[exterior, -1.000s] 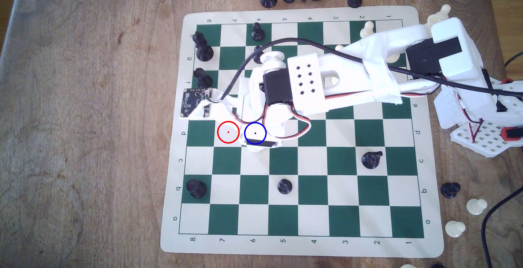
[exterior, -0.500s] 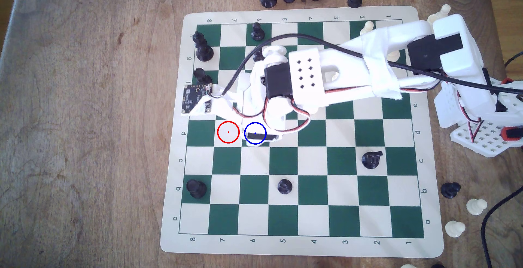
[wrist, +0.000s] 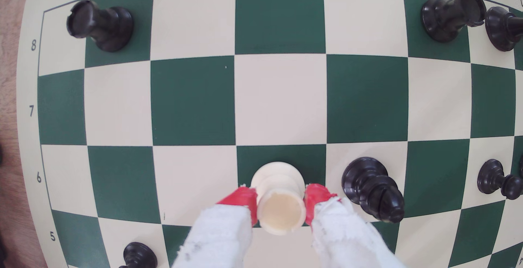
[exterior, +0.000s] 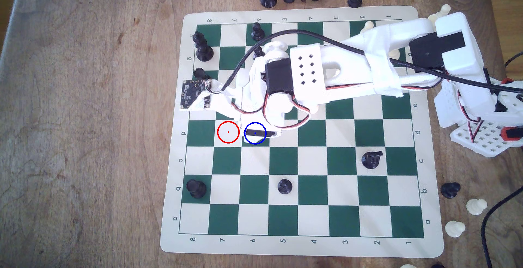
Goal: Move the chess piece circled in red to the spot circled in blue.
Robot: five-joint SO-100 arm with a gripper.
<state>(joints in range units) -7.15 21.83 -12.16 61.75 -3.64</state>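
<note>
Gripper (wrist: 281,203), red-tipped fingers (wrist: 240,200) closed around small cream-white plastic chess piece (wrist: 278,197); its round base stands on dark green blue-circled square (exterior: 261,141), beside black bishop (wrist: 372,190)

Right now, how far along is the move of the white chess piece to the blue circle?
Done: the red-ringed square is bare. In hand: the gripper flanks the chess piece, red fingertips against its sides, base over a green square; the exterior view puts the gripper at the spot. Left: release and withdraw.
</note>
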